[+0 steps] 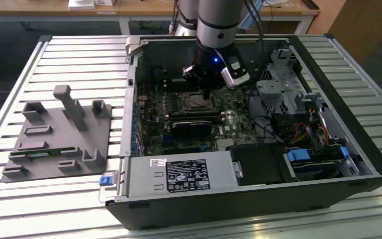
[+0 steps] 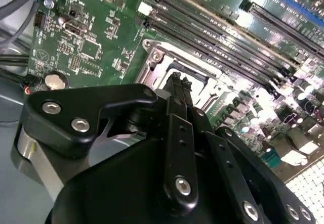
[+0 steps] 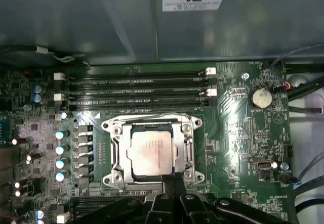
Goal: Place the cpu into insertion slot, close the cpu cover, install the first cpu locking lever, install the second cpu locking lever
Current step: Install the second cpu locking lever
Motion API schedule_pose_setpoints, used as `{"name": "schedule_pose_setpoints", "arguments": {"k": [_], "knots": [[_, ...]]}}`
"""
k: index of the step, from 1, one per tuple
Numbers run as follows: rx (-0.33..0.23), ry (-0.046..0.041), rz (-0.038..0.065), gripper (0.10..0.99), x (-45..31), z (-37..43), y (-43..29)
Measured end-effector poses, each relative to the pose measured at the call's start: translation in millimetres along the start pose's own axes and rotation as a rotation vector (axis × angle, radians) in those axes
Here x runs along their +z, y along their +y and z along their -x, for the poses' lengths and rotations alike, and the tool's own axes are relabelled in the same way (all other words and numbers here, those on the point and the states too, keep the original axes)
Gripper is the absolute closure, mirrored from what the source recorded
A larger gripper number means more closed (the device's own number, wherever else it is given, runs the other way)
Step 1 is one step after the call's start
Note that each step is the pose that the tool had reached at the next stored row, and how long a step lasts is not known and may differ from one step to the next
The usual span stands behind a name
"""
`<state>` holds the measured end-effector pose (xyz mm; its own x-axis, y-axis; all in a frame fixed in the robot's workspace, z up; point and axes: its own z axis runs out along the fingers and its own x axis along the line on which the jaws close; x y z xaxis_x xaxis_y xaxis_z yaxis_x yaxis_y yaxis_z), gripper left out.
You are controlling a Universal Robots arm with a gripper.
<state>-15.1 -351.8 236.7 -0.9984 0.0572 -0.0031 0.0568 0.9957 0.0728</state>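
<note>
The cpu [image 3: 151, 151], a silvery square chip, lies flat in the insertion slot [image 3: 152, 183]. The cpu cover [image 3: 117, 150], a silvery frame plate, is down around the chip, which shows through its window. My gripper [image 3: 172, 180] is shut with nothing in it, and its thin dark fingertips [image 2: 174, 80] sit at the socket's edge; whether they touch the metal I cannot tell. In the exterior view the gripper [image 1: 206, 92] hangs inside the open computer case just above the socket [image 1: 194, 102]. The state of the locking levers is unclear.
Long memory slots [image 3: 136, 90] run beside the socket, with capacitors [image 3: 59, 148] on one side and a coin battery [image 3: 260, 97] on the other. A black card [image 1: 191, 125], a power supply [image 1: 177, 175] and a drive cage [image 1: 285, 94] crowd the case. A grey fixture [image 1: 58, 134] sits on the slatted table.
</note>
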Motion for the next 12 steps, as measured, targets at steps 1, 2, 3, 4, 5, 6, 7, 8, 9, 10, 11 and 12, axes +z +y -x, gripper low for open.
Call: {"name": "schedule_pose_setpoints", "arguments": {"k": [1,2,3,4,5,6,7,8,9,10,11,12], "knots": [[0.0,0.0002,0.001,0.98,0.3,0.1,-1.9],[0.0,0.0004,0.002,0.98,0.4,0.2,-4.1],[0.0,0.0005,0.003,0.98,0.7,0.4,-6.5],[0.0,0.0006,0.003,0.98,0.8,0.5,-9.3],[0.0,0.0006,0.003,0.98,0.8,0.6,-11.6],[0.0,0.0007,0.004,0.98,0.7,0.6,-13.9],[0.0,0.0007,0.004,0.98,0.7,0.1,-16.1],[0.0,0.0007,0.004,0.98,0.7,-1.2,-17.4],[0.0,0.0008,0.005,0.98,0.7,-3.2,-17.9],[0.0,0.0008,0.007,0.98,0.7,-5.7,-18.4],[0.0,0.001,0.009,0.98,0.6,-8.4,-18.8],[0.0,0.0012,0.011,0.98,0.6,-9.9,-19.1]]}}
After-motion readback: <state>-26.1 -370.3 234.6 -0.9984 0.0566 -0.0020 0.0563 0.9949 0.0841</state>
